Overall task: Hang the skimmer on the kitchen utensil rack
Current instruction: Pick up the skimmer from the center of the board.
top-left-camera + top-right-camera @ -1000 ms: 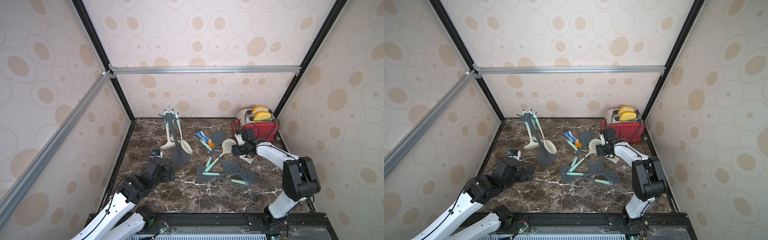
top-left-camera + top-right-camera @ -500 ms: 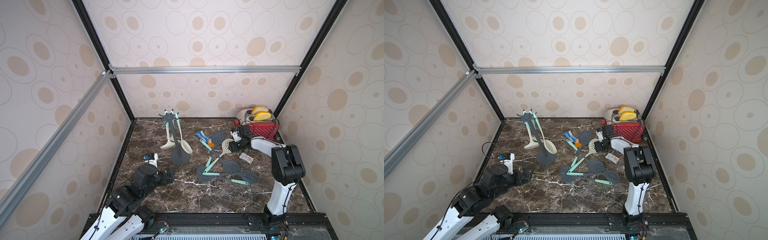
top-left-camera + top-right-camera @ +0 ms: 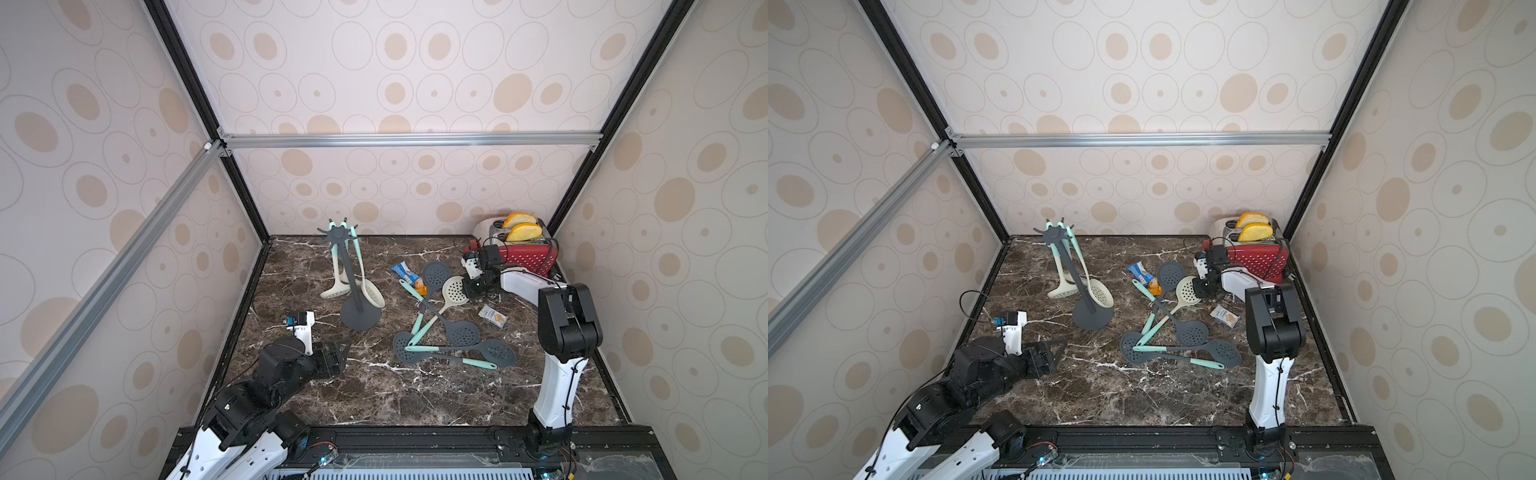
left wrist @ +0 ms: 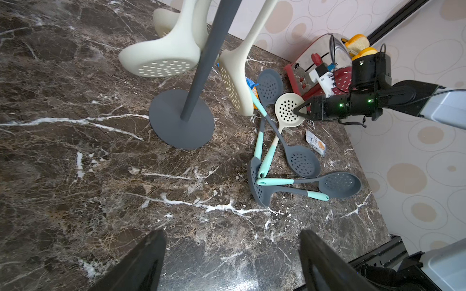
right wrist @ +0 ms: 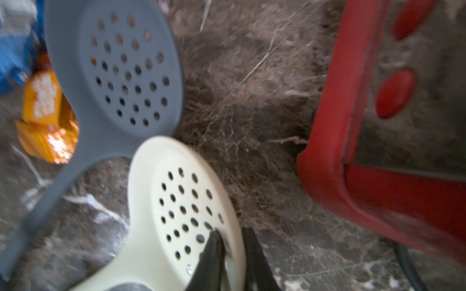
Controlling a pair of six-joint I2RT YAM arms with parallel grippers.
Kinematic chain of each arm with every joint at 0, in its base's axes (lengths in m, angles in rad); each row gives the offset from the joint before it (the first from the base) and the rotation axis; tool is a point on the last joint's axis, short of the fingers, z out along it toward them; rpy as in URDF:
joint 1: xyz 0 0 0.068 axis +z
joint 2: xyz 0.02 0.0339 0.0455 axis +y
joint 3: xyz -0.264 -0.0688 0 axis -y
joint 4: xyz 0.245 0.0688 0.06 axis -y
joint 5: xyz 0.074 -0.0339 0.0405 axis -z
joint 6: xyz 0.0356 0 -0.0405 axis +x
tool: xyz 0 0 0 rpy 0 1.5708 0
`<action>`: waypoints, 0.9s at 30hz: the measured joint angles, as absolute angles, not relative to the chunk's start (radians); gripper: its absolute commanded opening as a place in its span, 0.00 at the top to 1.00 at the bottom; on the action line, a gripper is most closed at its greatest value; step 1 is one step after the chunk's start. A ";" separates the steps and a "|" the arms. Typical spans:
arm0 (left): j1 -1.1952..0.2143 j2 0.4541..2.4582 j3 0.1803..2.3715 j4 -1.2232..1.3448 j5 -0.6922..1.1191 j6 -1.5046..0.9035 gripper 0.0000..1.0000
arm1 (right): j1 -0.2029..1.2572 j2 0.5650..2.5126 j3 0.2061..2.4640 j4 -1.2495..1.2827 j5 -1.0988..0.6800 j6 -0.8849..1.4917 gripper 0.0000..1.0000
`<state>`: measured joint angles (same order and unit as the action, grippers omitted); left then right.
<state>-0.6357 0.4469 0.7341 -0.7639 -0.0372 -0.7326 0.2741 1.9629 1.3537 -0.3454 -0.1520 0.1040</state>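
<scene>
- The right gripper [image 4: 298, 112] is pinching the bowl rim of the cream skimmer [image 4: 287, 110] on its toaster side. The jaws are drawn narrow, and the wrist view is showing that rim caught between the fingers [image 5: 252, 254].
- That skimmer is lying on the table [image 3: 374, 395] near the red toaster [image 3: 528, 255]. Its bowl is facing the gripper and its handle is running into the pile of grey skimmers [image 3: 461, 332]. Gripping at the bowl is likely leaving the handle's end free for a hook.
- The rack [image 3: 351, 278] is standing upright, well apart from it toward the back left. Two pale skimmers [image 3: 372, 293] are hanging from its crown, so some hooks are looking taken.
- The left gripper [image 3: 338, 353] is hovering high near the front left, jaws wide with nothing between them, facing the rack's base. It is probably waiting clear, or getting ready to steady the stand.
- Lifting is calling for care. The cream handle is crossing a grey one, above or below I cannot tell, and it could drag the pile along.
</scene>
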 measured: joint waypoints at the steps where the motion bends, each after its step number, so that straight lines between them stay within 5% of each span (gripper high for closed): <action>1: -0.636 0.448 0.738 -0.766 -0.037 -0.732 0.16 | 0.275 1.944 1.344 -0.345 -0.151 0.109 1.00; 8: -0.636 0.466 0.804 -0.775 -0.037 -0.709 0.17 | 0.288 1.729 1.280 -0.358 -0.081 0.124 1.00; 20: -0.636 0.519 0.981 -0.785 -0.057 -0.630 0.14 | 0.315 1.277 1.206 -0.407 0.418 0.291 1.00; 27: -0.636 0.572 1.084 -0.753 -0.009 -0.583 0.14 | 0.315 1.106 1.254 -0.493 0.466 0.475 1.00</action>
<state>-0.6357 0.5720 1.0840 -0.7532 -0.0086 -0.5827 0.3149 1.1061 1.2537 -0.4931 0.4664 0.4747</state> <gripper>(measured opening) 0.857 0.097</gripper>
